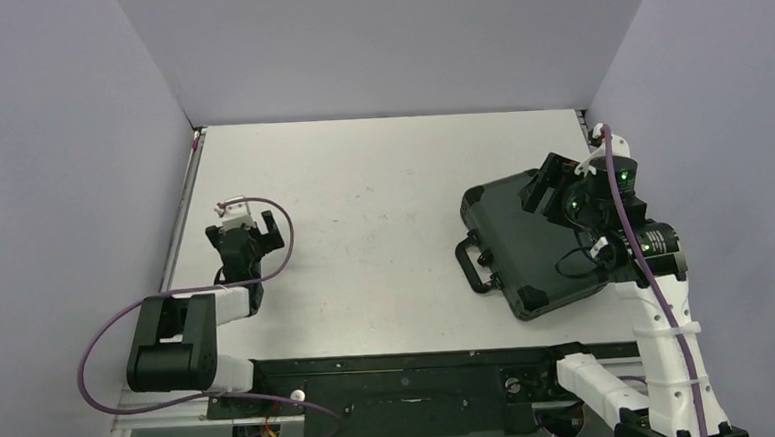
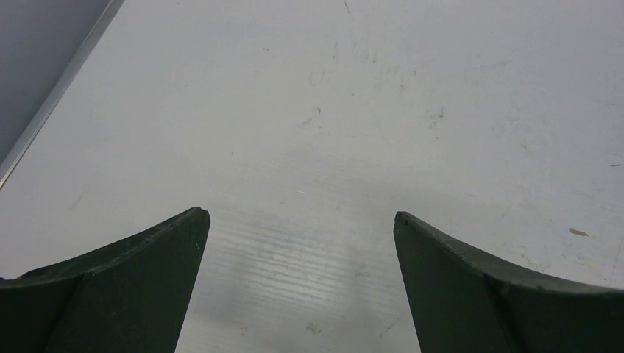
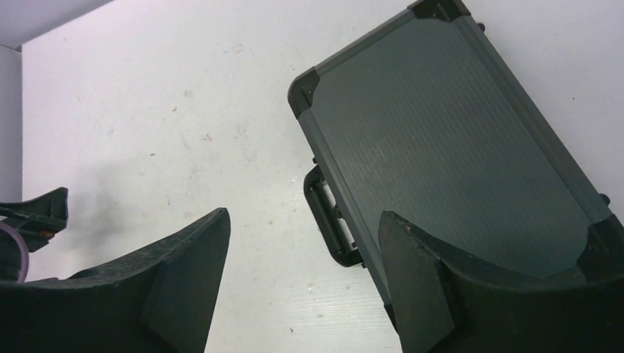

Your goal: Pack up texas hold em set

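The right gripper [image 3: 302,215] has its jaws partly apart, with nothing in them. It hangs just over the case [image 3: 441,140], above the lid end near the handle [image 3: 327,220]. The case lies flat on the right side of the table [image 1: 361,180]. Its lid is down and its handle points to the middle. I think the lid is down because the set is packed inside. No chips, cards or dice show, so I cannot be sure. The latches are too small to see.

The left gripper [image 2: 302,213] has its jaws wide apart and holds nothing. Only bare table lies under it. It sits well apart from the case, far to the left, likely so it is out of the way.
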You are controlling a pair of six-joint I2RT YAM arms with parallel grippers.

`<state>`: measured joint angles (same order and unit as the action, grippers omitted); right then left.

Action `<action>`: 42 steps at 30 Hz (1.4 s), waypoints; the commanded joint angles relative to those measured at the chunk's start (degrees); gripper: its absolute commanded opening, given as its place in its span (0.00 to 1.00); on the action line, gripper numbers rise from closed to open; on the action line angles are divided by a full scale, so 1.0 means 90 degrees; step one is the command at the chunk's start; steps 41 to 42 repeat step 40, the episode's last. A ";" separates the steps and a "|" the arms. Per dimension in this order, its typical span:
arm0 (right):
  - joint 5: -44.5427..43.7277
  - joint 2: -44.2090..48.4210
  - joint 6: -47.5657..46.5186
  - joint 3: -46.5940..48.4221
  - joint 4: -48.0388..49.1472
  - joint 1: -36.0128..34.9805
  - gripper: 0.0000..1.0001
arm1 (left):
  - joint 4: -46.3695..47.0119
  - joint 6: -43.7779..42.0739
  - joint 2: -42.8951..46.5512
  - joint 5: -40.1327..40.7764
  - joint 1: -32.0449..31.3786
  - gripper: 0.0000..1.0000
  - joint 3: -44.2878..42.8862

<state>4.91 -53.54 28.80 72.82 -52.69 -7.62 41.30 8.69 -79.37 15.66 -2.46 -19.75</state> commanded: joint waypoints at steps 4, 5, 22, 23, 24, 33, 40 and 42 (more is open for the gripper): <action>-0.0502 0.0436 -0.0134 0.0353 0.0269 -0.0076 0.70 | 0.2353 -0.0374 -0.0478 -0.0845 0.0063 0.96 0.0566; -0.0520 0.0486 -0.0119 0.0331 0.0322 -0.0079 0.70 | 0.2181 -0.0337 -0.0463 -0.0785 0.0045 0.96 0.0510; -0.0436 0.0891 0.0356 -0.0139 0.1200 -0.0091 0.71 | 0.2316 -0.0409 -0.0524 -0.0558 -0.0088 0.96 0.0534; -0.0437 0.0895 0.0394 -0.0153 0.1226 -0.0091 0.71 | 0.2316 -0.0409 -0.0519 -0.0558 -0.0088 0.96 0.0534; -0.0438 0.0891 0.0409 -0.0157 0.1240 -0.0091 0.71 | 0.2311 -0.0409 -0.0518 -0.0558 -0.0088 0.96 0.0534; -0.0435 0.1046 0.0579 -0.0324 0.1551 -0.0091 0.71 | 0.2354 -0.0428 -0.0520 -0.0402 -0.0167 0.96 0.0552; -0.0098 0.1171 0.0559 -0.0469 0.1868 -0.0091 0.71 | 0.2354 -0.0428 -0.0523 -0.0402 -0.0166 0.96 0.0554; -0.0098 0.1171 0.0559 -0.0469 0.1868 -0.0091 0.71 | 0.2354 -0.0428 -0.0523 -0.0402 -0.0166 0.96 0.0554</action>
